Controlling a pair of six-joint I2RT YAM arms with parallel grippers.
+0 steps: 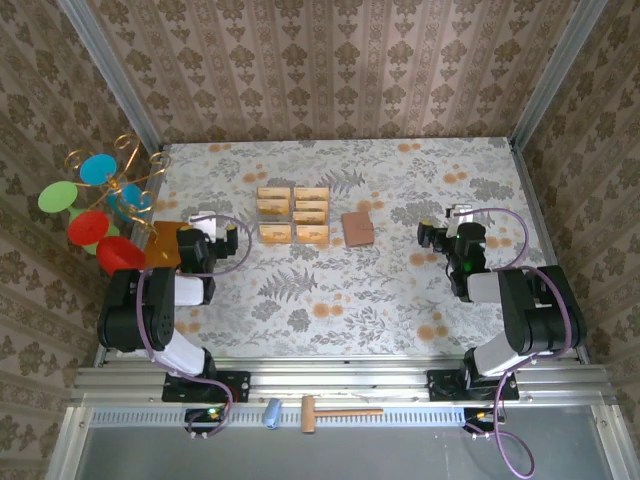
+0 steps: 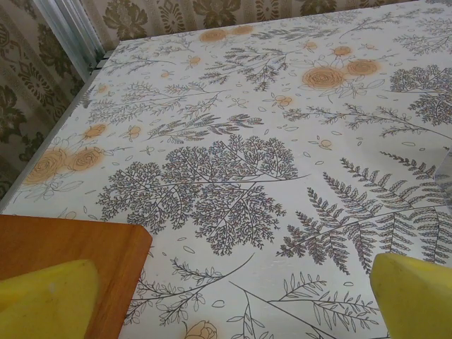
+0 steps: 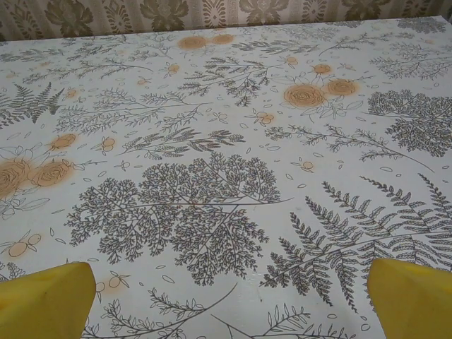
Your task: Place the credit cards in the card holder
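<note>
Looking from above, you have your left gripper (image 1: 203, 228) hovering wide open and empty over the desk (image 1: 400, 290), with the orange board (image 1: 160, 243) at its 9 o'clock. The credit cards (image 1: 293, 215) lie at its 3 o'clock, six in two columns. The card holder (image 1: 357, 228) lies just past them. Your right gripper (image 1: 455, 218), equally wide open and empty, is at the card holder's 3 o'clock.

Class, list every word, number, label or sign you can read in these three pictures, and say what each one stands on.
No text can be read anywhere.
On the cards: pale stripes; any print is too small to tell.
On the wallet: plain surface, no lettering seen.
On the tablecloth: leaves and flowers, no words.
</note>
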